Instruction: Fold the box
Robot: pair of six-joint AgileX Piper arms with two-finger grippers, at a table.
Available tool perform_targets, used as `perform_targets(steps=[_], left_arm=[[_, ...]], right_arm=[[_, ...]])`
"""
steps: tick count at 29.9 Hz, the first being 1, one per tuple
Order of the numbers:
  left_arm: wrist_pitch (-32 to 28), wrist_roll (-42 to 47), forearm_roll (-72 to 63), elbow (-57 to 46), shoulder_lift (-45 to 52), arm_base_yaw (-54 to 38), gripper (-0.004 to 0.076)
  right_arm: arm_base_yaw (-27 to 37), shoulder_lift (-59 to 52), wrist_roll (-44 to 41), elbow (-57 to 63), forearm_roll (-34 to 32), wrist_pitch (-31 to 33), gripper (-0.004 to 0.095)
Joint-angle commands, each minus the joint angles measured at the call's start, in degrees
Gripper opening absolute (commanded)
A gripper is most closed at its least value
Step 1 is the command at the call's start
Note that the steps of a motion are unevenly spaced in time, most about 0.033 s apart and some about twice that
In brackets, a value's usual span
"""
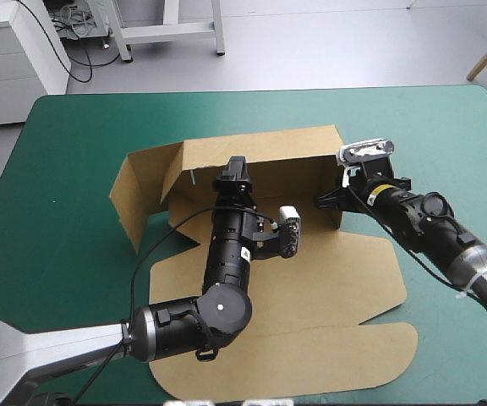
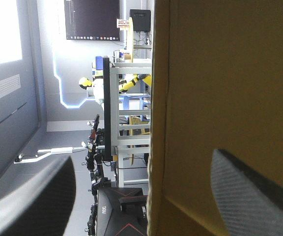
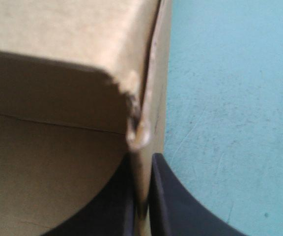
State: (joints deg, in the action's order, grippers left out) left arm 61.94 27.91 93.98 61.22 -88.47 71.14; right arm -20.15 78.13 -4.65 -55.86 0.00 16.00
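1. In the high view we see the box point(image 1: 311, 279) in the middle of the table point(image 1: 74, 127). Its back wall and right wall are raised, its left wall stands splayed outward, and the broad lid lies flat on the teal-green cover.
   - The left hand point(image 1: 236, 169) points at the back wall from inside the box. Its arm lies across the lid and the floor and hides part of both from us.
   - The right hand point(image 1: 328, 200) sits at the box's right wall, well to the side of the left hand.
   - From this height we cannot read the gap of either hand.
2. The left wrist view supplies what the high view lacks.
   - The two black fingers point(image 2: 38, 196) stand wide apart, so this hand is open and holds nothing.
   - Just ahead of it brown board rises upright. Its edge is in line with the gap, and its face fills the space beyond one finger.
   - We cannot tell whether board and finger touch.
3. In the right wrist view the fingers are all but closed with the wall's board pinched between them, so this hand grips the box.
   - Just ahead of the fingertips the board's corner is dented and frayed, which only this view shows.
   - On one side of the hand is the box's brown inside.
   - On the other side is bare teal-green cover.
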Motion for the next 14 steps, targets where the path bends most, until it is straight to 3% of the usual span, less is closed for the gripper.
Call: perform_targets(steps=[1,5,8,11,14], left_arm=[[2.7,0.7,3.7,1.8,2.3,0.3,0.0545],[2.7,0.7,3.7,1.8,2.3,0.3,0.0515],[3.1,-1.2,2.8,1.8,2.3,0.3,0.0344],[3.4,-4.6,0.6,1.8,2.4,0.3,0.0008],[1.7,-14.0,-4.4,3.3,2.5,0.1,0.0014]], right_arm=[[2.0,-0.5,0.3,-4.0,-0.9,-3.5,-0.0018],[2.3,0.0,0.3,-4.9,-2.9,-2.7,-0.0018],[2.3,0.0,0.3,-4.9,-2.8,-2.5,-0.0018],[2.3,0.0,0.3,-4.9,-2.8,-2.3,-0.0018],[2.3,0.0,0.3,-4.9,-2.8,-2.3,-0.0018]])
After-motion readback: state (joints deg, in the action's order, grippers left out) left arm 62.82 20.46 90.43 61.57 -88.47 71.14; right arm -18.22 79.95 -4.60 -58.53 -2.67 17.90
